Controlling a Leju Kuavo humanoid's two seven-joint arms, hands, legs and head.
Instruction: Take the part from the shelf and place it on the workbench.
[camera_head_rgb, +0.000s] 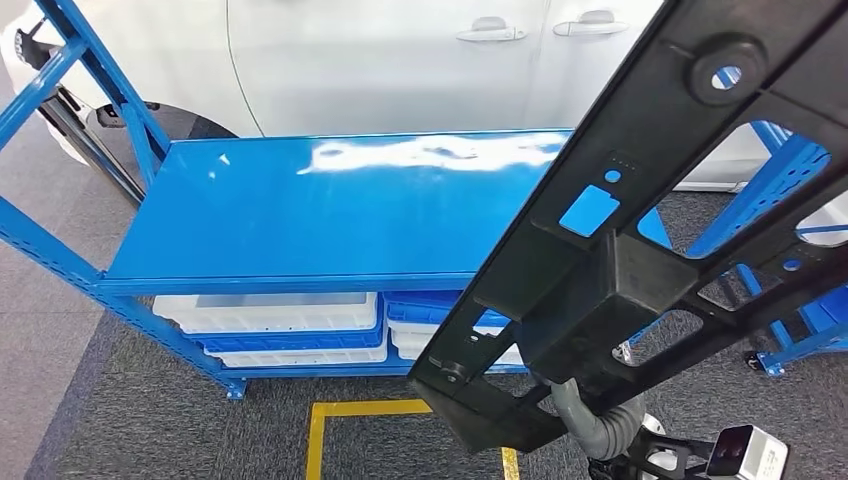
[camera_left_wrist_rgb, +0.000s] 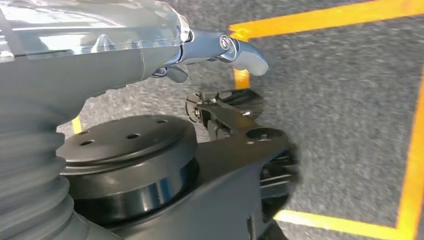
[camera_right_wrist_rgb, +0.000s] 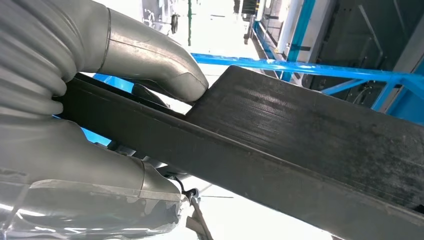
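The part (camera_head_rgb: 620, 260) is a long black plastic frame with cut-outs, and it slants across the right side of the head view, from the bottom middle to the top right corner. My right hand (camera_right_wrist_rgb: 75, 150) grips it: the thumb (camera_right_wrist_rgb: 150, 65) presses on one face of the part (camera_right_wrist_rgb: 300, 135) and the fingers wrap the other. In the head view the ribbed right wrist (camera_head_rgb: 600, 428) shows below the part. My left hand (camera_left_wrist_rgb: 150, 55) hangs over the floor, holding nothing, with one finger (camera_left_wrist_rgb: 245, 52) stretched out.
A blue metal shelf (camera_head_rgb: 330, 200) stands ahead with a bare glossy top. White bins (camera_head_rgb: 270, 312) and blue bins sit on its lower level. A white car (camera_head_rgb: 400, 60) is behind it. Another blue rack (camera_head_rgb: 790, 180) stands at right. Yellow tape (camera_head_rgb: 330, 420) marks the grey carpet.
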